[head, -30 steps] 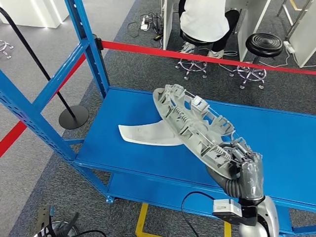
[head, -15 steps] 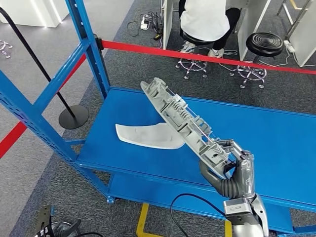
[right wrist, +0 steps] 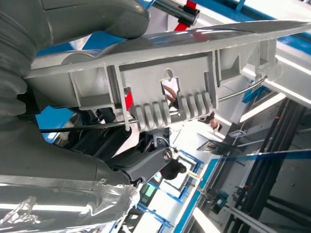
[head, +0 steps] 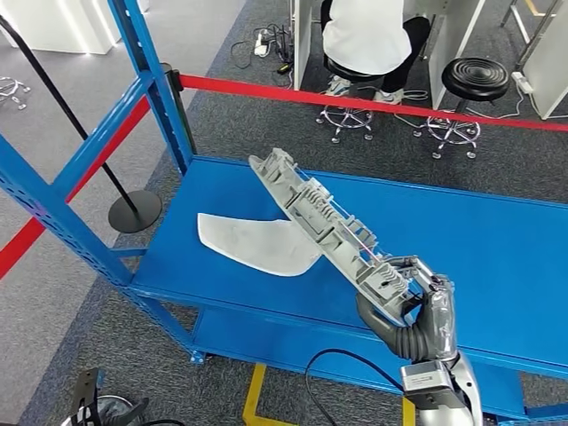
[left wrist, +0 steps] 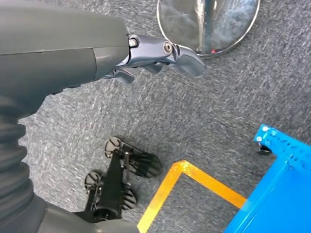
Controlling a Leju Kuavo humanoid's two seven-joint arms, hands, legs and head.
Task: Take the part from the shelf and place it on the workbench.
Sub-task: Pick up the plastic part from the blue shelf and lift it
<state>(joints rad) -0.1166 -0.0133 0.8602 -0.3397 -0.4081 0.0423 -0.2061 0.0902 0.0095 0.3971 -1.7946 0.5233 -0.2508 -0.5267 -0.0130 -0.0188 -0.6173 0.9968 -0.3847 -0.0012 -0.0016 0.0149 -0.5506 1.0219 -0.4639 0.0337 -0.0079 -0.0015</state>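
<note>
A: Where is the part [head: 321, 222]?
B: It is a long grey plastic part with ribs and clips. The right robot hand [head: 408, 306] grips its near end, fingers closed around it. The part slants up and away to the left, raised above the blue shelf [head: 508, 257], with its far tip at the shelf's back edge, toward the left end. In the right wrist view the part [right wrist: 165, 87] runs across in front of the thumb, with a thin metal rod along its ribbed side.

A: And the left robot hand [left wrist: 161, 51]?
B: It hangs over the grey carpet [left wrist: 220, 107] with nothing in it. Its fingers are lightly curled and a little apart.

A: What else lies on the shelf?
B: A flat white curved panel [head: 257, 241] lies on the left half of the shelf, just left of the raised part, which crosses over its right end.

A: Any writing or labels?
B: None that I can read on the part, the shelf or the robot hands.

A: What is around it?
B: A red barrier belt [head: 375, 105] runs behind the shelf. Beyond it a person [head: 372, 35] in a white top sits on a stool, beside an empty black stool [head: 474, 80]. Yellow tape [left wrist: 190, 174] marks the carpet near the shelf's corner.
</note>
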